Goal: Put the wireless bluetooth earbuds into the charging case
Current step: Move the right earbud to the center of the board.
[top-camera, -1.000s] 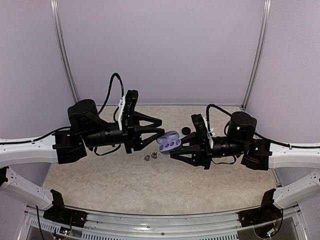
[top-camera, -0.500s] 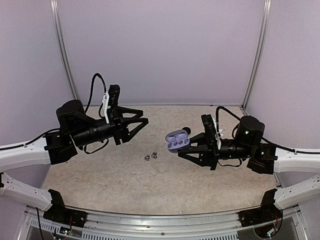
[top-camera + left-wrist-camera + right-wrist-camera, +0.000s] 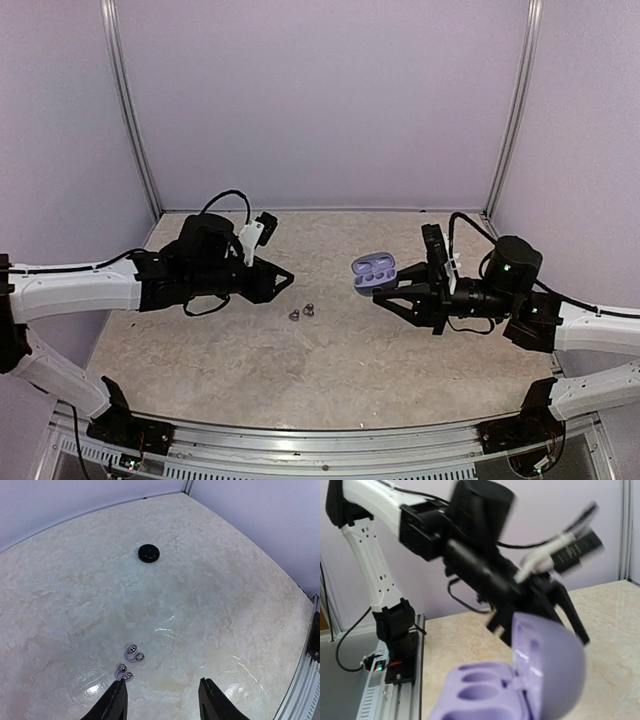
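Plainly, two risks over the pale counter [image 3: 330, 385]. At centre right of the top view, the right gripper [image 3: 382, 290] closed narrow around the open lilac charging case [image 3: 374, 268], lifted clear of the surface; could tilt or slip out if the hold is shallow. At lower middle of the left wrist view, the left gripper [image 3: 162, 685] half wide and empty, still high above the counter, short of the silvery earbuds [image 3: 134, 653], well apart from the case. Might nudge such tiny round pieces, or pinch two together.
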Robot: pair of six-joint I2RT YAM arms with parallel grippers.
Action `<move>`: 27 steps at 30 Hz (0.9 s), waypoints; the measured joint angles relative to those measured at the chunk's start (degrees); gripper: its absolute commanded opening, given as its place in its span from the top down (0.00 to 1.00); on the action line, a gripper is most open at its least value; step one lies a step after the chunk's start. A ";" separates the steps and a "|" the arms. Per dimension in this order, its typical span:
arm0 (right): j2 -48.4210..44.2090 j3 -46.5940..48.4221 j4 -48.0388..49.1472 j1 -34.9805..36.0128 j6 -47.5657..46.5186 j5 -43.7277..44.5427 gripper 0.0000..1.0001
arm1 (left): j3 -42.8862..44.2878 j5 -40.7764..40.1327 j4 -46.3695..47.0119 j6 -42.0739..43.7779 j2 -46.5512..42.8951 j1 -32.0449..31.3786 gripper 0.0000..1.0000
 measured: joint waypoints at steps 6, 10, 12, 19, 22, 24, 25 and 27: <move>-1.60 -1.68 -0.24 -0.13 0.37 0.33 0.99 | 1.86 1.55 -3.93 -3.02 8.17 2.25 0.58; -1.99 -1.90 -0.57 -0.22 0.39 0.50 0.99 | 1.84 2.62 -3.87 -6.19 10.64 5.38 0.59; -2.05 -1.90 -0.57 -0.26 0.39 0.48 0.99 | 1.90 2.60 -3.65 -7.43 12.24 6.62 0.60; -2.08 -1.90 -0.85 -0.48 0.37 0.57 0.99 | 2.86 3.04 -2.99 -9.46 19.89 6.93 0.62; -2.21 -1.92 -1.25 -0.48 0.35 0.72 0.98 | 3.58 3.08 -2.54 -9.97 22.69 6.93 0.62; -2.43 -1.90 -1.55 -0.48 0.33 0.81 0.98 | 4.17 3.06 -2.12 -10.32 24.33 6.93 0.63; -2.45 -1.92 -1.62 -0.48 0.33 0.85 0.98 | 4.59 3.06 -2.12 -10.43 25.03 6.93 0.63; -2.47 -1.90 -1.84 -0.48 0.28 0.90 0.98 | 5.60 3.06 -1.99 -10.60 26.34 6.93 0.63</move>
